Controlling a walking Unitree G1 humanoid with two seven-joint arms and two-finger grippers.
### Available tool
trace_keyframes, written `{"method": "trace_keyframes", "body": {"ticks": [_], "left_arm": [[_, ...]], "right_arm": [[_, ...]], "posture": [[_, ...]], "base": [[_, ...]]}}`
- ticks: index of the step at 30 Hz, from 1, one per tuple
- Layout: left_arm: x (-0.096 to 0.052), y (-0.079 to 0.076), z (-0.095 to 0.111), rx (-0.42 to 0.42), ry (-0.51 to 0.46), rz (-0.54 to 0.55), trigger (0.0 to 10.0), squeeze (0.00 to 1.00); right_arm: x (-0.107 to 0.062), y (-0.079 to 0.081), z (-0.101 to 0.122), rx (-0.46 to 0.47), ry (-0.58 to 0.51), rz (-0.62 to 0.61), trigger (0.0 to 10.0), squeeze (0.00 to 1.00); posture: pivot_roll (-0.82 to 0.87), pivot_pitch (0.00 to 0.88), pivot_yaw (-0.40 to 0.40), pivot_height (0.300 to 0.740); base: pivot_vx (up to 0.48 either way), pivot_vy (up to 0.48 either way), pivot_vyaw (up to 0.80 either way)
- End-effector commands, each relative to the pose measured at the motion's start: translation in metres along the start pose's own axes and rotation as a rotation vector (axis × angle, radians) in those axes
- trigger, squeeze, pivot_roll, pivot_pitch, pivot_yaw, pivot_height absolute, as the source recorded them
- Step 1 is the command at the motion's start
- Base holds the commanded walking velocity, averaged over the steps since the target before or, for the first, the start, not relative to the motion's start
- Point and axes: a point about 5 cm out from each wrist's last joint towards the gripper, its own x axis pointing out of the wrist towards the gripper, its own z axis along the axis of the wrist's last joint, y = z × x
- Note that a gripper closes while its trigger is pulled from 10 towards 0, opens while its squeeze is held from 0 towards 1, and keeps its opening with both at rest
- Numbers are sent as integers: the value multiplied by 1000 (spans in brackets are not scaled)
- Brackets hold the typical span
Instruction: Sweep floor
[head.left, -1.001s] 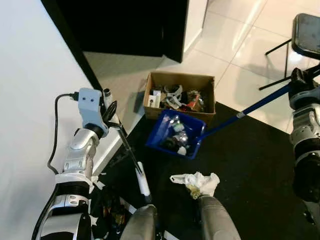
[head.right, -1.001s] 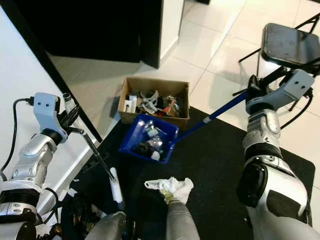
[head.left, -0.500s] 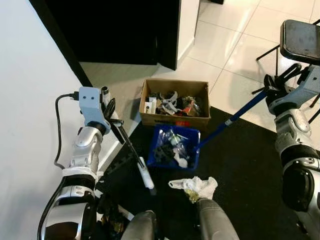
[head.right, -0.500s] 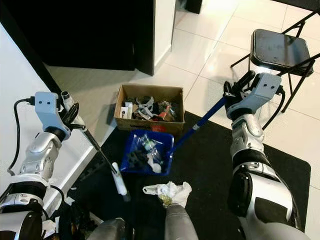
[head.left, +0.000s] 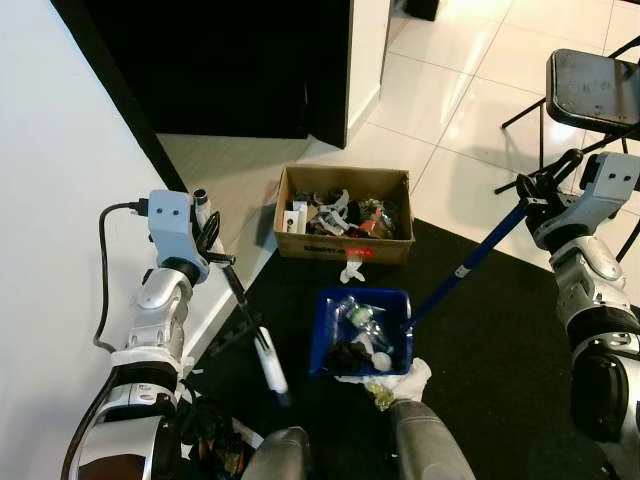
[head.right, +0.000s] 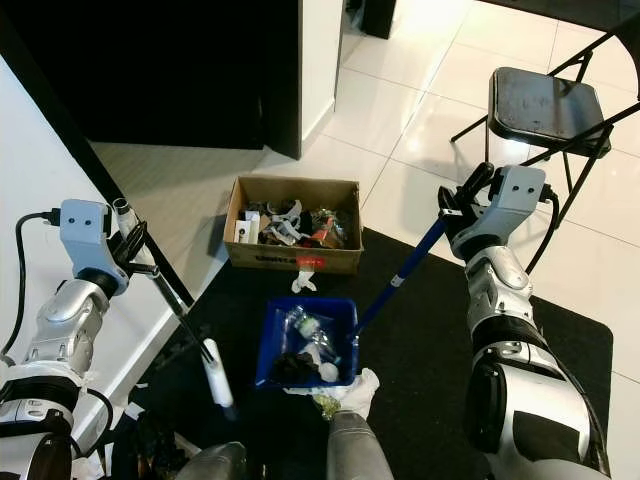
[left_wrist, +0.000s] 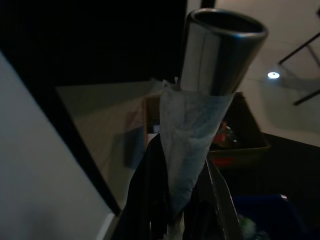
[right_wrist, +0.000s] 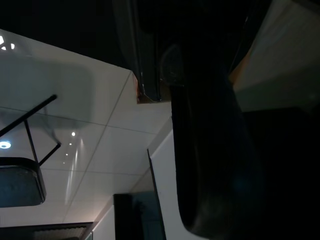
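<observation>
My left gripper (head.left: 212, 248) is shut on the thin dark handle of a brush (head.left: 245, 305). Its white lower end (head.left: 268, 362) hangs over the black mat beside the wall. In the left wrist view the taped metal tube (left_wrist: 200, 110) sits between the fingers. My right gripper (head.left: 545, 192) is shut on the long blue handle (head.left: 470, 262) of a blue dustpan (head.left: 330, 335). The pan lies level on the mat near my feet, loaded with bottles and scraps. A crumpled white paper (head.left: 408, 377) touches its near edge.
An open cardboard box (head.left: 345, 245) full of rubbish stands at the mat's far edge, with a small white scrap (head.left: 350, 271) in front of it. A black folding chair (head.left: 595, 85) stands on the tiles at the far right. A white wall (head.left: 60, 250) runs along my left.
The dustpan has swung down from beside the box and now lies flat nearer my feet, against the white paper. The brush has stayed where it was. The camera has tilted.
</observation>
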Motion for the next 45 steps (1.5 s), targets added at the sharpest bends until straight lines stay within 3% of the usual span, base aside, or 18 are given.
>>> {"method": "trace_keyframes", "body": {"ticks": [1,9,11,16,18,20,25,33,35,38,41,45], "left_arm": [[-1,2,4,26,-20,-13,10000,0],[5,-2,6,-8,-25,9,10000,0],[6,-1,6,-33,-32,24,10000,0],[6,-2,5,-8,-20,4,10000,0],[6,0,7,-30,-30,13,10000,0],[7,-1,7,-19,-27,2,10000,0],[6,-1,5,-51,-27,25,10000,0],[0,1,-3,-90,-8,77,10000,0],[-2,2,-8,-176,-11,135,10000,0],[-2,0,-11,-188,-4,142,10000,0],[1,-12,-11,-139,3,98,10000,0],[4,-16,-10,-127,4,92,10000,0]], "right_arm": [[-4,1,-3,42,-30,12,10000,0],[-13,0,-14,61,-12,18,10000,0],[-14,-1,-15,105,-28,-5,10000,0],[-14,-1,-17,155,-31,-13,10000,0],[-13,1,-17,238,-62,-36,10000,0],[-13,4,-17,262,-78,-35,10000,0],[-14,6,-18,266,-88,-32,10000,0],[-22,7,-23,200,-62,6,10000,0],[-26,6,-29,184,-29,3,10000,0],[-27,8,-33,166,-8,5,10000,0],[-26,13,-36,159,7,4,10000,0],[-26,14,-35,159,6,2,10000,0]], "posture": [[22,0,-12,740],[15,0,1,740],[15,4,5,740],[19,0,3,740],[20,8,10,740],[22,0,11,740],[19,0,17,740],[15,0,21,740],[11,0,19,740],[10,0,19,740],[8,0,17,740],[6,0,16,740]], "base": [[0,0,0],[0,0,0],[0,0,0],[0,0,0],[0,0,0],[0,0,0],[0,0,0],[0,0,0],[0,0,0],[0,0,0],[0,0,0],[0,-84,0]]}}
